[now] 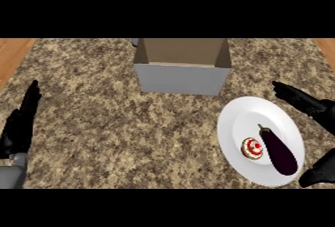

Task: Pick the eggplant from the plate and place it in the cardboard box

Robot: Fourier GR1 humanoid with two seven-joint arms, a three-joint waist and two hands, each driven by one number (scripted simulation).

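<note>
A dark purple eggplant (279, 150) lies on the white plate (239, 114) at the right of the counter, next to a small round pastry with red topping (252, 147). The open cardboard box (182, 66) stands at the back centre, apart from the plate. My right hand (305, 103) is open at the plate's right edge, fingers stretched beyond the far rim and the thumb (318, 171) low near the eggplant's near end. It does not touch the eggplant. My left hand (20, 123) rests open at the far left, fingers up.
The speckled stone counter (111, 128) spreads between the left hand and the plate. Wooden strips (12, 53) show at the far left and right edges.
</note>
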